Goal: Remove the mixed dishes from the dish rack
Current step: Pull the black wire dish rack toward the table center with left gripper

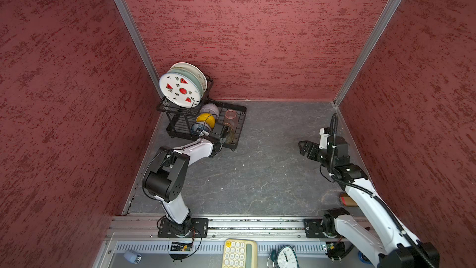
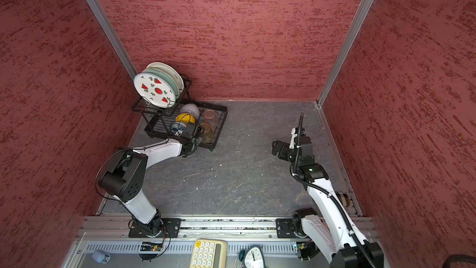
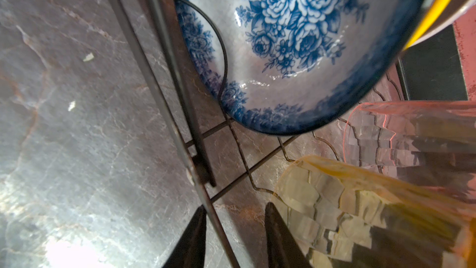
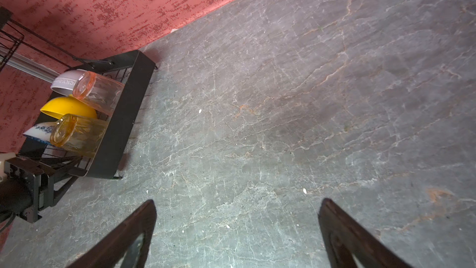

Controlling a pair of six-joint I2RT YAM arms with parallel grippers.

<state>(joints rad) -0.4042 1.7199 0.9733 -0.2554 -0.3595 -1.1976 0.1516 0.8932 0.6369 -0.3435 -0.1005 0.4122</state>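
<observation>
The black wire dish rack [image 1: 240,117] stands in the far left corner. Its tall basket holds three upright plates: watermelon-print [image 1: 180,90], pale green [image 1: 197,81] and cream [image 1: 189,68]. On its flat tray lie a lavender bowl [image 1: 210,109], a yellow bowl [image 1: 206,119], a blue-white bowl [image 3: 296,34], a pink tumbler [image 1: 230,116] and an amber tumbler [image 3: 360,215]. My left gripper [image 3: 235,225] sits low at the tray's front edge, narrowly open. The rack's rim wire [image 3: 164,99] runs between its fingers, and one finger [image 3: 277,233] is beside the amber tumbler. My right gripper [image 4: 237,217] hangs wide open and empty at the right.
Grey stone-look tabletop [image 1: 270,166] spreads between the arms. Red walls close in on three sides. A brown cylinder [image 1: 346,200] lies behind the right arm. A yellow calculator [image 1: 239,253] and a clock [image 1: 286,256] sit beyond the front rail.
</observation>
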